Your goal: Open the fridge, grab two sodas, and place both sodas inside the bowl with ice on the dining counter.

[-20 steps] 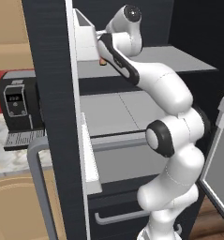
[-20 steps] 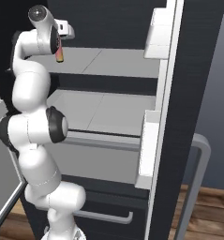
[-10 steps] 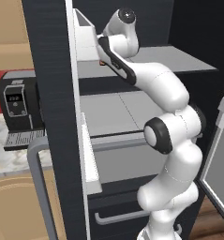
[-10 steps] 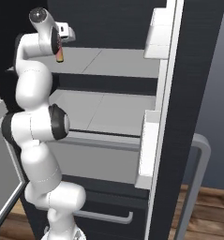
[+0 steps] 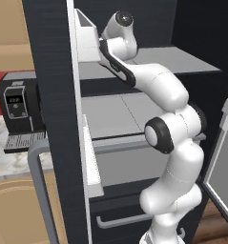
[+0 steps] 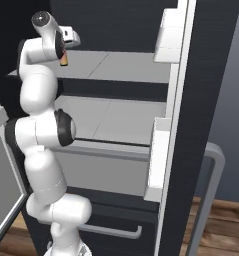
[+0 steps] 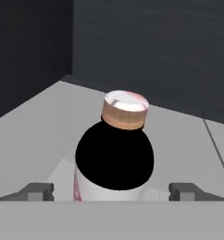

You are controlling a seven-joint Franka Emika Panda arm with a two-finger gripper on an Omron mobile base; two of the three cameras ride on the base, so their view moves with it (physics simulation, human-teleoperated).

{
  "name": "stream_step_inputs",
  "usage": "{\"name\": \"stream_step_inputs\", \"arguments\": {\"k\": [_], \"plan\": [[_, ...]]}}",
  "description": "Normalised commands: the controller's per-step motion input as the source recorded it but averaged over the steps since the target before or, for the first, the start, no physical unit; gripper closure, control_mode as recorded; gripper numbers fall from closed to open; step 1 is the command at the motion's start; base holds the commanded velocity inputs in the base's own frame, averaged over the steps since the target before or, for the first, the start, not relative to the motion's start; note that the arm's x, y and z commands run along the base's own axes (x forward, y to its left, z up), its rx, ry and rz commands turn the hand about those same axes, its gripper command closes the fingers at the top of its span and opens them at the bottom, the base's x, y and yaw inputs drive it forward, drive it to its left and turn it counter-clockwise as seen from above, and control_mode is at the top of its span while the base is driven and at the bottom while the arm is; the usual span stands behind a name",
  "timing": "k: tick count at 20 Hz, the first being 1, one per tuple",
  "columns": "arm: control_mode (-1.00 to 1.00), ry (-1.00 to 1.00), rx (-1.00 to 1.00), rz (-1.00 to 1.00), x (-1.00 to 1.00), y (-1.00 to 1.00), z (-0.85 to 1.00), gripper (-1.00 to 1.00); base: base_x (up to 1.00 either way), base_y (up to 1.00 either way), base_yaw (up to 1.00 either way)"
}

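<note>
On fridge [image 6: 211, 75] shelf, soda bottle [image 7: 114, 161] btwn open pincer [image 7: 111, 192] tips

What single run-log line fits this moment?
fridge: doors open | gripper: open, straddling soda bottle | bottle: upright on upper shelf

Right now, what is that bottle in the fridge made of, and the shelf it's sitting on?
The bottle looks like plastic, though I can't be sure: smooth dark shoulder, white label band and a ribbed coppery cap. The shelf looks like matte pale grey plastic or painted metal: flat, even, no shine. The claw has a fingertip on each side of the bottle.
</note>
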Motion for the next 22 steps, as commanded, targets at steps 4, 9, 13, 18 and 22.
{"name": "stream_step_inputs", "arguments": {"k": [4,9,13,18,22], "plan": [[-1.00,0.00,-0.03,0.00,0.11,0.10,-0.12,1.00,0.00,0.00,0.00],[-1.00,0.01,-0.05,0.00,0.05,0.06,-0.07,1.00,0.00,0.00,0.00],[-1.00,0.00,-0.05,0.00,0.00,0.04,-0.05,1.00,0.00,0.00,0.00],[-1.00,0.00,-0.01,0.00,0.00,0.00,-0.05,1.00,0.00,0.00,0.00],[-1.00,0.00,-0.01,0.00,0.00,0.00,-0.05,1.00,0.00,0.00,0.00]]}}
